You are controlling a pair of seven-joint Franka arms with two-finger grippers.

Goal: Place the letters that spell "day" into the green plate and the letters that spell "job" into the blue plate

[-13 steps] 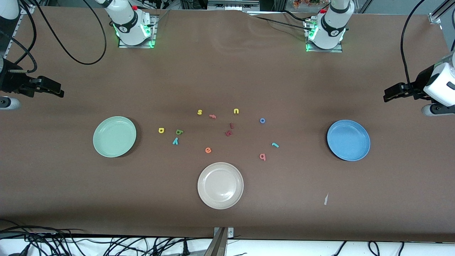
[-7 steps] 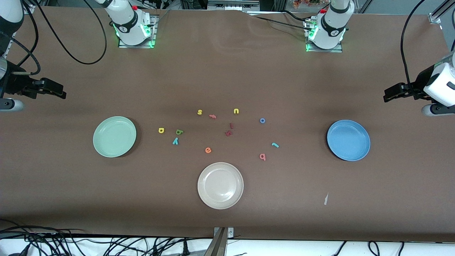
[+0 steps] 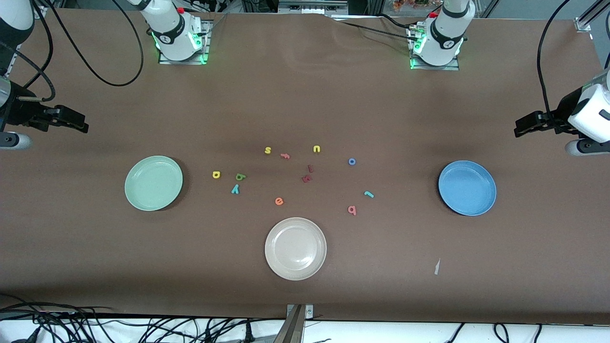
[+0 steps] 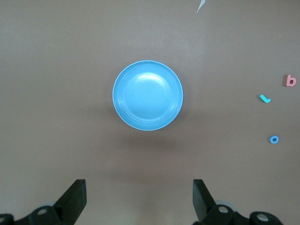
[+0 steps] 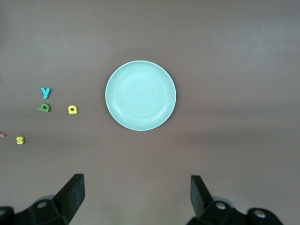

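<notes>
Spreading across the whole scene, the brown table (image 3: 305, 95) carries everything else. Both arms hang in the air at its two ends, each waiting with its jaws spread wide and nothing between them.

The right gripper (image 3: 76, 125) is up over bare table at the right arm's end; its wrist camera looks down past its fingers (image 5: 70, 192) onto the green plate (image 5: 140, 95), which sits empty below it. The left gripper (image 3: 524, 127) is up over bare table at the left arm's end, fingers (image 4: 75, 197) apart, with the blue plate (image 4: 147, 95) empty beneath its view.

A beige plate (image 3: 295, 248) lies between the two grippers, nearest the front camera.

Just beside the green plate, toward the table's middle, lie the "day" letters: the yellow rounded letter (image 3: 216, 175), the olive-green letter (image 3: 240, 177) and the teal "y" (image 3: 235, 189), close together but apart.

Toward the blue plate lie the "job" letters, spread out: the blue "o" (image 3: 351, 161), the teal "j" (image 3: 368, 194) and the salmon-pink "b" (image 3: 352, 209).

Between the groups lie a yellow "s" (image 3: 268, 150), yellow "u" (image 3: 316, 149), orange "f" (image 3: 285, 155), orange "e" (image 3: 279, 201) and two dark red letters (image 3: 307, 178).
</notes>
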